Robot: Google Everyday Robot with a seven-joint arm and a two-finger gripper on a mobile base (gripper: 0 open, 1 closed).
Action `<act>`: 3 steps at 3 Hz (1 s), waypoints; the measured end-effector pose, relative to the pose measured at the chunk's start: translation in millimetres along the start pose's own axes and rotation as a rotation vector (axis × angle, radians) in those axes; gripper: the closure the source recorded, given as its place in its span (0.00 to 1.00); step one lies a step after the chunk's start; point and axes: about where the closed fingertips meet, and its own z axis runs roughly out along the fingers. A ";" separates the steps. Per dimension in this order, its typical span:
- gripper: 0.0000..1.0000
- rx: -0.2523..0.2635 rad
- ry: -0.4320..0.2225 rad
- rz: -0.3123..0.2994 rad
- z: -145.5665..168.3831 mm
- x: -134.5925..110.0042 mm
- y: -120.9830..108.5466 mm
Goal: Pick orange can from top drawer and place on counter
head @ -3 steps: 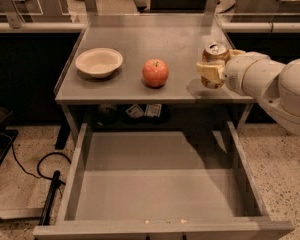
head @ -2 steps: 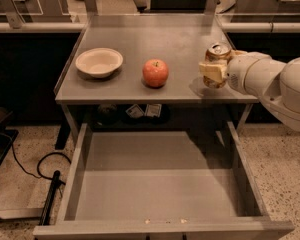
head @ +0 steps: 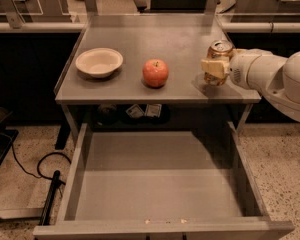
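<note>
As claw (head: 216, 67) clasps orange can (head: 220, 49), counter (head: 140, 34) lies beneath.

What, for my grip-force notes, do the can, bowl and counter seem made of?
The orange can is likely thin metal, going by its shiny silver top. The gripper clasps it at the right side of the counter. The counter is matte grey, perhaps painted metal or laminate. The bowl is matte cream, plastic or ceramic; I cannot tell which.
</note>
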 end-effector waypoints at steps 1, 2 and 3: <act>1.00 -0.015 0.005 0.019 7.7 1.1 -4.9; 1.00 -0.026 0.017 0.032 17.1 4.8 -10.3; 1.00 -0.030 0.028 0.042 22.4 10.2 -14.4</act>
